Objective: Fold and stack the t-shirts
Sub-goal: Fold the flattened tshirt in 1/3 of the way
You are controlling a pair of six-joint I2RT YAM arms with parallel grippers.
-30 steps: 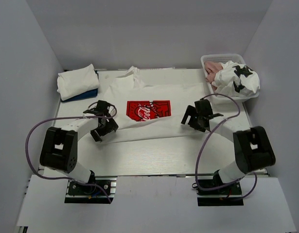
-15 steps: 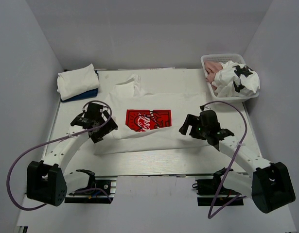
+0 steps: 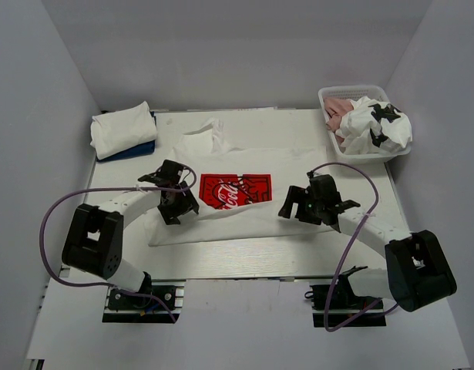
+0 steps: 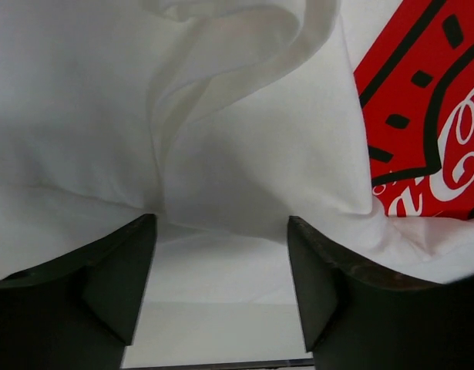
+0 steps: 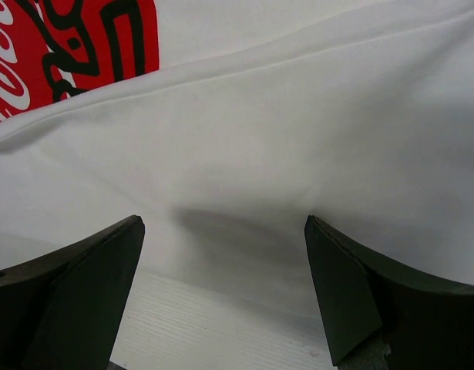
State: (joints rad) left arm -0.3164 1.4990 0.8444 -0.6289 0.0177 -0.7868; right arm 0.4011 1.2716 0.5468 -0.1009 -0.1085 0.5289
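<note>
The white t-shirt with the red chest print (image 3: 237, 189) lies spread across the middle of the table, rumpled at its left sleeve. My left gripper (image 3: 176, 203) is open at the shirt's left side. In the left wrist view its jaws (image 4: 221, 223) straddle a white cloth fold (image 4: 244, 154) beside the red print (image 4: 429, 139). My right gripper (image 3: 296, 205) is open at the shirt's near right edge. Its jaws (image 5: 223, 223) are over the white hem (image 5: 298, 154), with bare table below. A folded white tee (image 3: 121, 127) lies on a folded blue one (image 3: 138, 150) at the far left.
A white lattice basket (image 3: 337, 93) stands at the far right corner. It holds a dusty-pink tee (image 3: 338, 112) and a white tee with black patches (image 3: 379, 123) that spills over its rim. Grey walls close in the table on three sides.
My left gripper has swung right, from the shirt's left edge further over its left part. My right gripper has edged slightly toward the near side at the shirt's near right edge. The shirt has barely shifted.
</note>
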